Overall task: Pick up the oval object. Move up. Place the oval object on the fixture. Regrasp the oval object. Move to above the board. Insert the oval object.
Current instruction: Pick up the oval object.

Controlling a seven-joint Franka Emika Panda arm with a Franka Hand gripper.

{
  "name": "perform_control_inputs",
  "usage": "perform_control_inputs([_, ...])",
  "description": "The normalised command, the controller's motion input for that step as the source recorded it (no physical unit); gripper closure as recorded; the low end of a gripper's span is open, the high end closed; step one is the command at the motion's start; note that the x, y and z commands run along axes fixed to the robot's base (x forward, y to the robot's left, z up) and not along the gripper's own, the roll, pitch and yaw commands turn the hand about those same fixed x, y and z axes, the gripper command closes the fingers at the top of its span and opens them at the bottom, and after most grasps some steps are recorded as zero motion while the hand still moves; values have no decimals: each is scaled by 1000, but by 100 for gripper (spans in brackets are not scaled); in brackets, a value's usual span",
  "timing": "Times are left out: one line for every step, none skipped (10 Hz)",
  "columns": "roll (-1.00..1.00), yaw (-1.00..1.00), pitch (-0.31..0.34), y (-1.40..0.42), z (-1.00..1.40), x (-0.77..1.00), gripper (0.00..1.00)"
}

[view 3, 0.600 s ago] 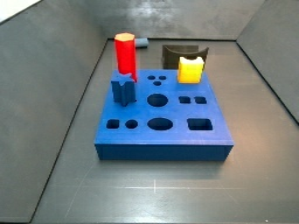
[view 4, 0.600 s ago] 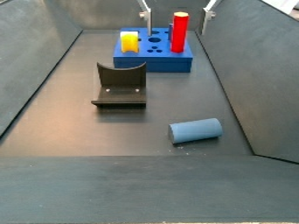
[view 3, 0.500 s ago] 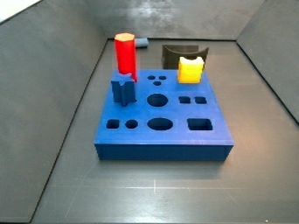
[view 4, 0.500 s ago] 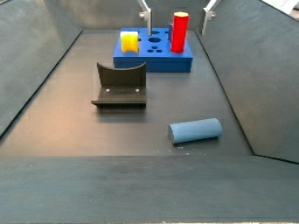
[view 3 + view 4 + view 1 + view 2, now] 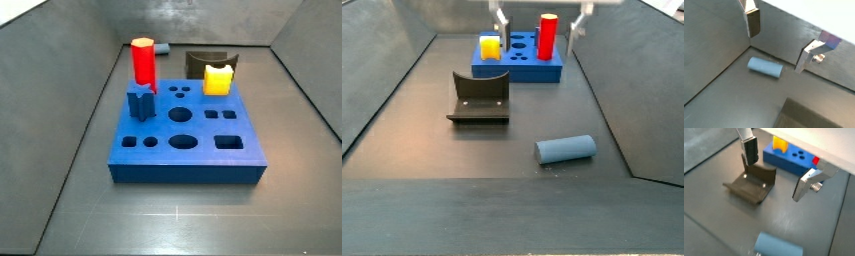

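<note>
Below the gripper (image 5: 777,44), on the dark matte floor: the oval object (image 5: 765,67), a smooth grey-blue peg with flat ends, lying on its side, untouched. Gripper: two flat silver finger plates (image 5: 753,22) with dark pads, spread wide, nothing between them, raised well above the floor. Fixture (image 5: 751,184): black notched bracket on a base plate, beyond the peg. Board (image 5: 520,65): thick blue slab with shaped holes, farther off, bearing a red peg (image 5: 548,36) and a yellow block (image 5: 490,47).
</note>
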Motion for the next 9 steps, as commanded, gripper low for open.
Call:
perform_control_inputs([-80, -303, 104, 631, -386, 54, 0])
perform_control_inputs([-114, -563, 0, 351, -391, 71, 0])
perform_control_inputs([-116, -720, -43, 180, -397, 46, 0])
perform_control_inputs([-203, -431, -133, 383, -374, 0, 0])
perform_control_inputs([-293, -109, -159, 657, -403, -74, 0])
perform_control_inputs([-351, 0, -206, 840, -406, -180, 0])
perform_control_inputs([-384, 11, -183, 834, -411, -243, 0])
perform_control_inputs([-363, 0, -149, 771, -457, -229, 0])
perform_control_inputs([-234, -594, -40, 174, -594, -91, 0])
